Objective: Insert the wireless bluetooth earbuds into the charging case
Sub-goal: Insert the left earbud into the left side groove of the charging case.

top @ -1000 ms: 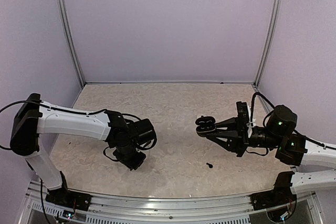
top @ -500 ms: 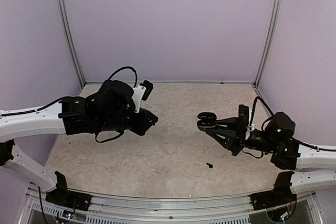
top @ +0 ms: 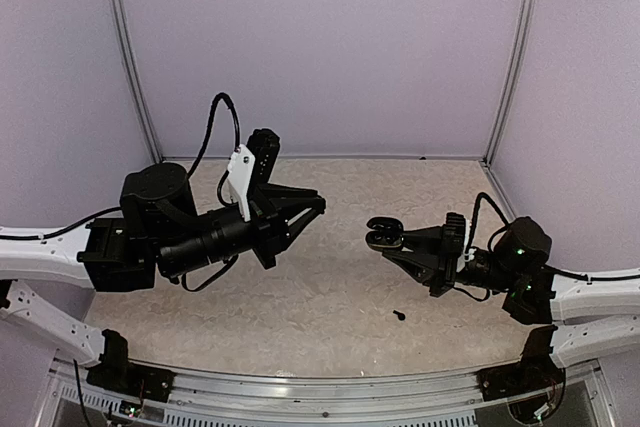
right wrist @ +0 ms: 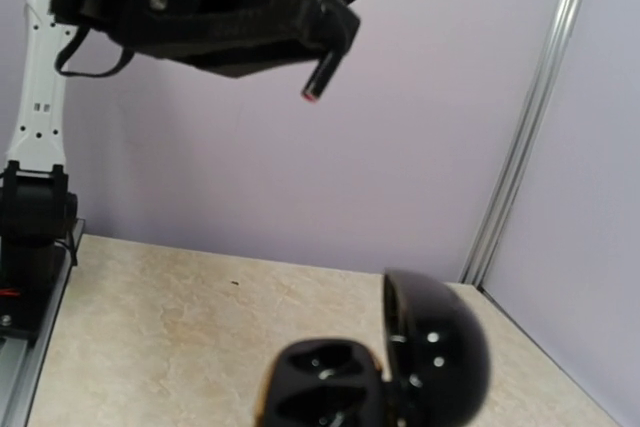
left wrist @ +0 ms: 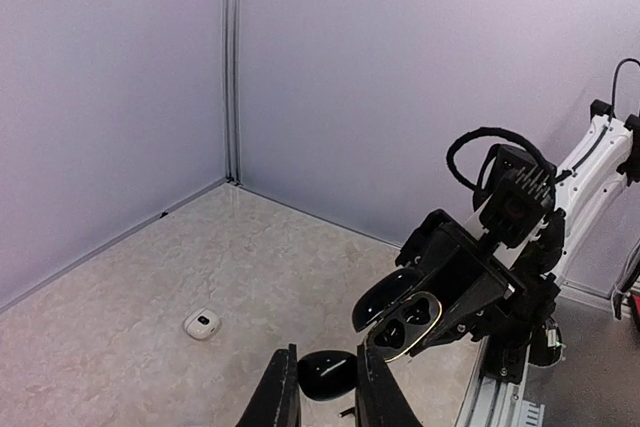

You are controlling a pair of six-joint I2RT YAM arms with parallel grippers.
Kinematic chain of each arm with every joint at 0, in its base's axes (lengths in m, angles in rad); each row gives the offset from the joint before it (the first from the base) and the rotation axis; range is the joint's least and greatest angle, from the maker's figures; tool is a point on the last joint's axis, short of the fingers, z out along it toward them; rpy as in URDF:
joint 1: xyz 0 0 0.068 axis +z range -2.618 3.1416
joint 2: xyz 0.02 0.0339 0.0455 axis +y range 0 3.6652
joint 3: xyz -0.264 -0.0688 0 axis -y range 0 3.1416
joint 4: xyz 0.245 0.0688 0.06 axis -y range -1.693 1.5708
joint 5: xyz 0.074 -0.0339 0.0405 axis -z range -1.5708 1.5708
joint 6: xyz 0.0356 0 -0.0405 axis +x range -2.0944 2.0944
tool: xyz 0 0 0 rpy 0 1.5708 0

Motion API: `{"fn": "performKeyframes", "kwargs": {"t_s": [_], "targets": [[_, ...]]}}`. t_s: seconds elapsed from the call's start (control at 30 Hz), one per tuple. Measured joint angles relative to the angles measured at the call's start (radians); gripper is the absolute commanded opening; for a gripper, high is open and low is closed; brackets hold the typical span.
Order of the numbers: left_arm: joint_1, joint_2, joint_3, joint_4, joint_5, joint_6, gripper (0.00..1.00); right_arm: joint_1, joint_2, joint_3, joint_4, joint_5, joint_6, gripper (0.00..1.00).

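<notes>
Earbud (left wrist: 325, 377) in left hand (left wrist: 327, 357), case (top: 384, 233) in right hand (top: 398, 240).

Left gripper (left wrist: 326, 362) pinching a black earbud (left wrist: 325, 377), right gripper (left wrist: 420, 305) holding the open charging case (left wrist: 403, 325), small white object (left wrist: 202, 324) on tabletop (left wrist: 110, 347)

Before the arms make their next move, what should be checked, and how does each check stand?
1. Case lid open: ok.
2. Both wells look empty: ok.
3. Right tool gripping the case: ok.
4. Left tool gripping an earbud: ok.
5. Earbud lined up over a well: not ok, the left tool and the case are apart.
6. Earbud turned the right way for its well: cannot tell.
</notes>
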Motion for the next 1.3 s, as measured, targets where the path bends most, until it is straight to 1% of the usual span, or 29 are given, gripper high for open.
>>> {"fn": "performKeyframes", "kwargs": {"t_s": [0.13, 0.4, 0.77, 1.3], "targets": [[-0.029, 0.047, 0.000, 0.068, 0.018, 0.061, 0.11, 0.000, 0.003, 0.001, 0.013, -0.015, -0.007, 0.00], [-0.040, 0.126, 0.010, 0.116, 0.073, 0.123, 0.10, 0.000, 0.006, 0.014, 0.027, -0.036, 0.004, 0.00], [-0.045, 0.185, 0.049, 0.151, 0.102, 0.149, 0.09, 0.000, 0.023, 0.022, 0.034, -0.051, 0.048, 0.00], [-0.043, 0.220, 0.053, 0.166, 0.096, 0.154, 0.09, 0.000, 0.021, 0.032, 0.034, -0.078, 0.079, 0.00]]}}
